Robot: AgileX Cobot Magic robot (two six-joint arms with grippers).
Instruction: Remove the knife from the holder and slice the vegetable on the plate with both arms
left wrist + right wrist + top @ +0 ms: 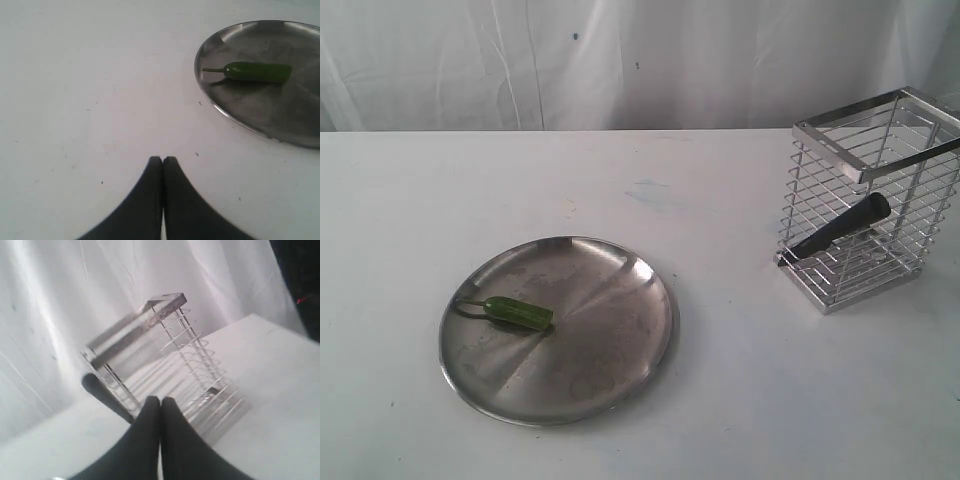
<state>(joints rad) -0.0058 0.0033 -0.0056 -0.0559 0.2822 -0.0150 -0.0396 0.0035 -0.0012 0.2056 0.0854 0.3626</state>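
Both hands are clenched and empty. The left hand (163,160) is over the bare desk (75,100) near the plate (300,135), and the right hand (160,400) points at the holder (165,302) from close by. The knife (840,230) leans tilted inside the holder, with its handle up and its point down in a low corner. The green chili (520,312) lies on the left part of the plate. The step in hand is, I think, to fetch the knife. To do it well, the right hand should first open, then come down through the square rim and take only the handle, not the blade. After that it should pull slowly along the knife's tilt, because the blade can catch in the wires and the light holder may tip or slide.
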